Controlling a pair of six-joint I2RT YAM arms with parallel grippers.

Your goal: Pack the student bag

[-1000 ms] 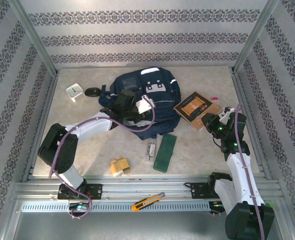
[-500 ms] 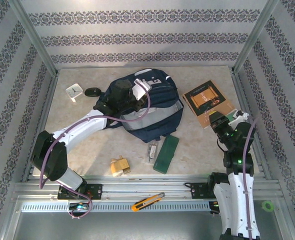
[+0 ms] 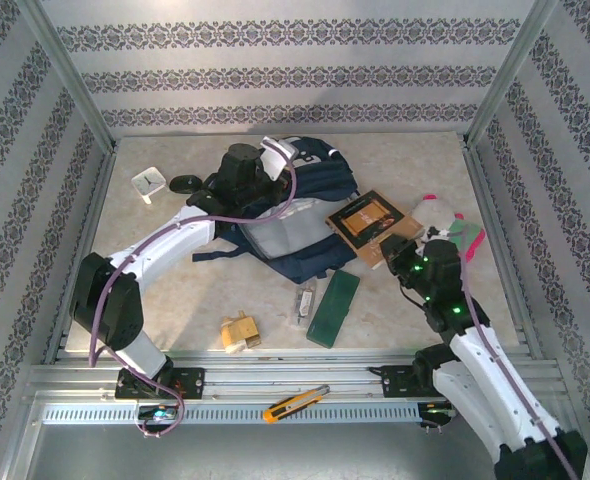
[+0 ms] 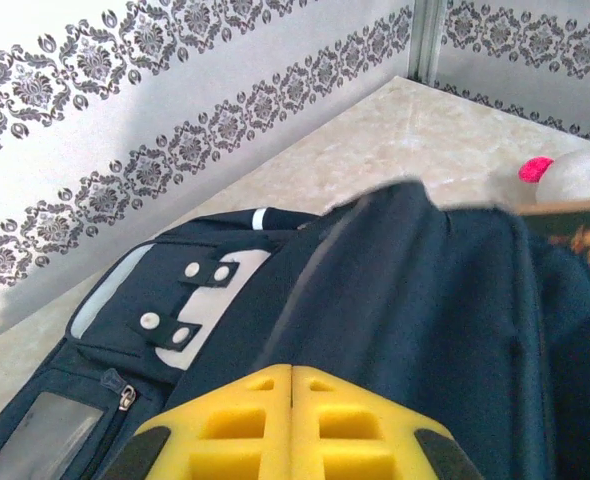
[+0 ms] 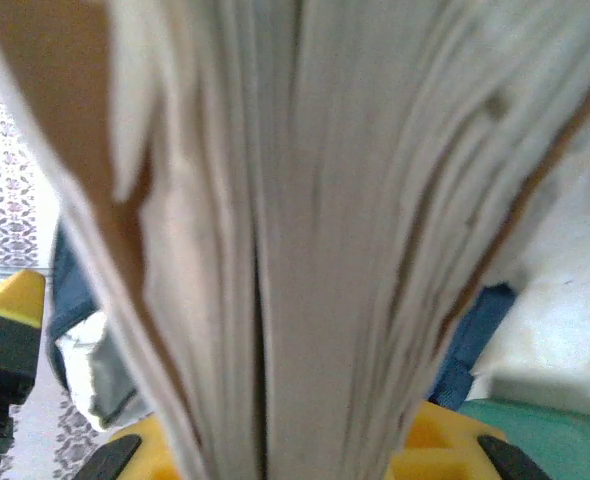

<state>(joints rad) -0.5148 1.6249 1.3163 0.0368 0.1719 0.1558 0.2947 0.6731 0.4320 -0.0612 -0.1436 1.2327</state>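
The student bag is showing dark navy with a grey-white patch. Right of it, the book is showing a brown cover.

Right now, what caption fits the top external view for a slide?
Left gripper pinches the student bag fabric; right gripper holds a brown book beside it.

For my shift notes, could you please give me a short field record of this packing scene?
left gripper: shut on the student bag near its top
right gripper: shut on the brown book, pages edge-on between its fingers
student bag: on the table, grey inside showing
brown book: at the bag's right side
green case: on the table, nearer the arms than the bag
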